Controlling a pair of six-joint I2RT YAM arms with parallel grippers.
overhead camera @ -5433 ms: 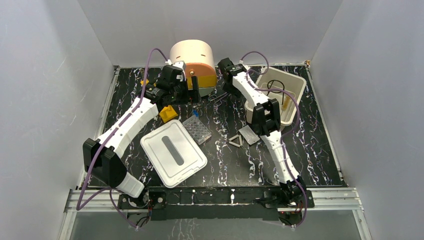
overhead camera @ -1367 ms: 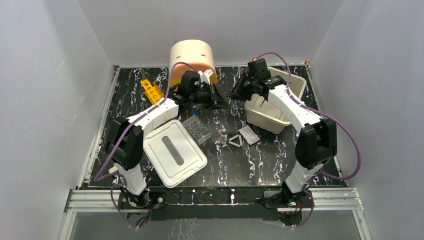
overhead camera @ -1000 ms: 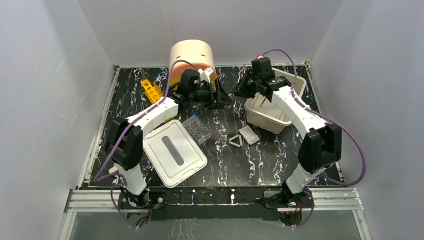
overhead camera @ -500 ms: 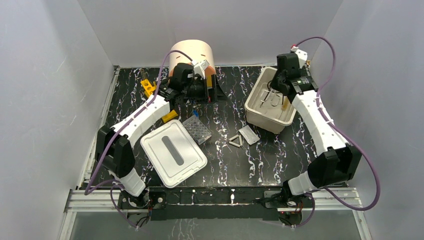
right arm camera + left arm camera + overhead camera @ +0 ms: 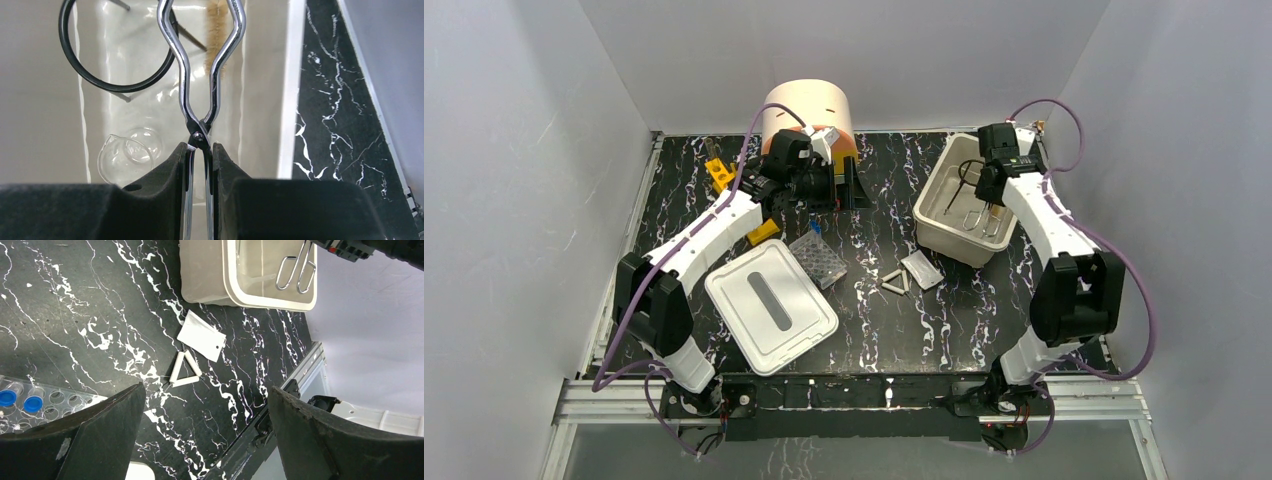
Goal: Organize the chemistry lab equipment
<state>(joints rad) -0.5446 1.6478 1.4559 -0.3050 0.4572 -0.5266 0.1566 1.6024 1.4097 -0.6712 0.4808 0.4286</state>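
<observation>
My right gripper (image 5: pixel 200 155) is shut on silver metal tongs (image 5: pixel 200 75) and holds them over the white bin (image 5: pixel 944 235); the tongs also show in the top view (image 5: pixel 976 215). Inside the bin lie a black ring (image 5: pixel 120 55), a small brush (image 5: pixel 216 30) and a clear glass dish (image 5: pixel 127 155). My left gripper (image 5: pixel 205 430) is open and empty, high up by the drawer unit (image 5: pixel 809 105). Below it lie the white triangle (image 5: pixel 185 369), a flat white slide pack (image 5: pixel 201 335) and the clear well plate (image 5: pixel 817 258). Yellow rack pieces (image 5: pixel 717 172) sit at the back left.
The white lid with a grey slot (image 5: pixel 769 305) lies at the front left. The bin's rim (image 5: pixel 290 90) stands near the table's right edge. Grey walls close in on three sides.
My right arm has swung from the middle to the right with the tongs, now over the bin. My left gripper has drawn back toward the drawer unit.
</observation>
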